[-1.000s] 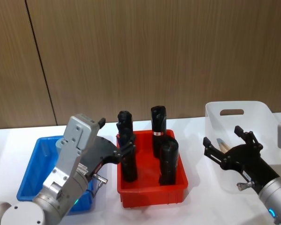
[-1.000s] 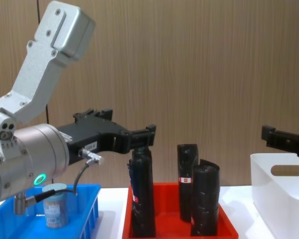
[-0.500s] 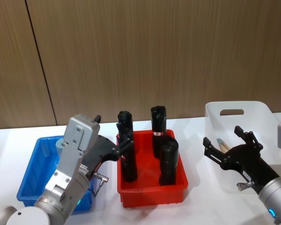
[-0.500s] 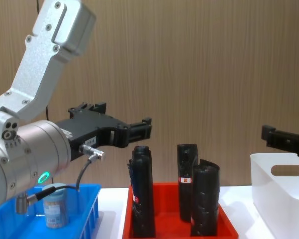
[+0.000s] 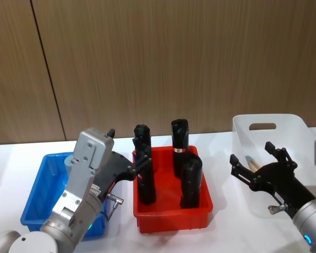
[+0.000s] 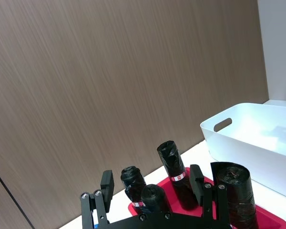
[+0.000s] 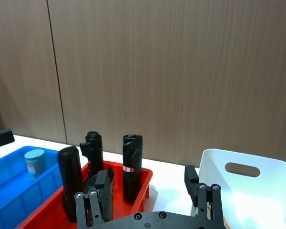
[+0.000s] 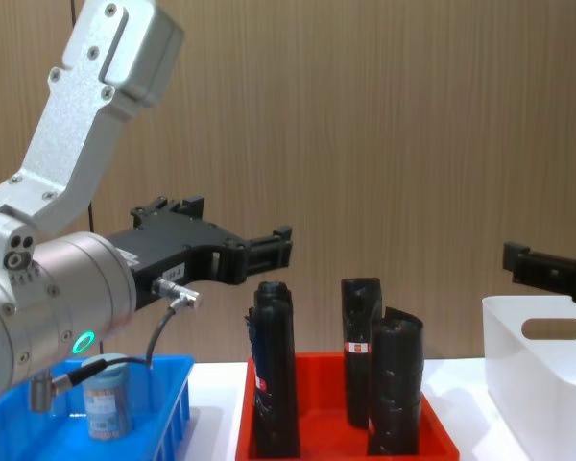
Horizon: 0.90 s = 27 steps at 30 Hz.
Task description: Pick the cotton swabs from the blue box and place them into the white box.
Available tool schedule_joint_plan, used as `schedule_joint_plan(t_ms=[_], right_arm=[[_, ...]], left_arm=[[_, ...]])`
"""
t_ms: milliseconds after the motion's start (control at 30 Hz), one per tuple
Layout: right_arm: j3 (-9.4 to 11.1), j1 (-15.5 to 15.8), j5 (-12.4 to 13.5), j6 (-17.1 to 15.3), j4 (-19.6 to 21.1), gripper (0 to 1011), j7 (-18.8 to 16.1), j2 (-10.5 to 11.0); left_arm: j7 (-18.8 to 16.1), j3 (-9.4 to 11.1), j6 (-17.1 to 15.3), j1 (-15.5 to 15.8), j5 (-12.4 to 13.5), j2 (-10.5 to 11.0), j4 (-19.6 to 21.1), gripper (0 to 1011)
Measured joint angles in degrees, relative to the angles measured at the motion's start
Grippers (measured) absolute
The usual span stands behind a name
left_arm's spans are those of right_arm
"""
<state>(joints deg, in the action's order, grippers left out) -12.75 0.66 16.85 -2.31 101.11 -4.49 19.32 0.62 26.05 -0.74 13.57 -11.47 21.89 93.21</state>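
One jar of cotton swabs (image 8: pixel 106 399) with a pale blue lid stands in the blue box (image 8: pixel 168 384), below and behind my left arm; it is also seen as the jar (image 7: pixel 35 162) in the blue box (image 7: pixel 9 188). My left gripper (image 8: pixel 240 229) hovers open and empty above the blue box's right side (image 5: pixel 37 195), pointing toward the black packs. The left gripper (image 6: pixel 151 181) has nothing between its fingers. The white box (image 5: pixel 268 124) stands at the far right. My right gripper (image 5: pixel 251 153) hangs open in front of it; a pale object (image 5: pixel 250 161) shows inside the box behind it.
A red tray (image 5: pixel 171 219) sits between the two boxes and holds several tall black upright packs (image 5: pixel 190 179). A brown wooden wall closes the back. The white tabletop (image 5: pixel 226 211) has bare room between the red tray and the white box.
My left gripper barely moved, staying open. The right gripper has not moved.
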Motion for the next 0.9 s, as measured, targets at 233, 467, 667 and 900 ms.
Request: schedule_joint_plan(t_ms=[233, 467, 667, 900], right_arm=[[0.35, -0.61, 1.42, -1.65, -0.27, 1002, -2.34, 0.23], [0.69, -1.81, 3.32, -4.22, -1.05, 1002, -6.24, 0.55], [0.85, -3.68, 5.04, -7.15, -2.69, 1002, -10.32, 0.49], [0.63, -6.58, 5.73, -9.84, -5.72, 1002, -14.45, -0.17]], left_arm=[[0.00, -0.02, -0.01, 0.02, -0.01, 0.00, -0.01, 1004], [0.00, -0.02, -0.03, 0.02, -0.01, 0.00, -0.04, 1004], [0.01, -0.02, -0.05, 0.02, -0.01, 0.00, -0.04, 1004], [0.01, -0.02, -0.06, 0.02, -0.02, 0.00, -0.04, 1004]])
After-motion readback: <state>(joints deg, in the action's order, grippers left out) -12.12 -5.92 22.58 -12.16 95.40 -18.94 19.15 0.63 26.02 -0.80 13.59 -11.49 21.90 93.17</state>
